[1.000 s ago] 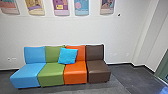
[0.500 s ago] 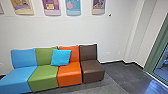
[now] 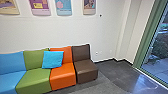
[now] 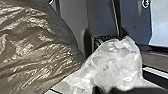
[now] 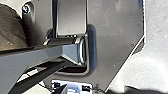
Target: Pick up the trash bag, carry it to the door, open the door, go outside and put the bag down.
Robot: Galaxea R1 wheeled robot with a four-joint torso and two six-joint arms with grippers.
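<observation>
So I'm parked by a row of seats, and I'll use the brown seat [image 3: 86, 71] as my landmark. The orange seat [image 3: 62, 73] is right beside it, then the green seat [image 3: 36, 77], with the blue seat [image 3: 12, 65] furthest off. There's a bright blue cushion [image 3: 53, 59] leaning on the backrests of the green and orange ones, one spot over from the brown seat.

Posters [image 3: 63, 6] hang on the wall [image 3: 67, 30] higher up than the brown seat. Past it, on the side away from the orange one, there's dark floor [image 3: 112, 72] and then a tall glass panel [image 3: 152, 57] in a green frame [image 3: 145, 42], with plants [image 3: 160, 45] and paving outside.

The trash bag [image 4: 32, 45] is bulky, dark and shiny, and sits big and close at my left wrist cam, near my own base. Can't tell how far that is from the brown seat. Crumpled see-through plastic [image 4: 115, 65] touches it. Honestly can't tell if my left hand [image 4: 106, 90] is clenched on any of that, and same deal for my right hand [image 5: 113, 90]: clenched or released, no clue.
</observation>
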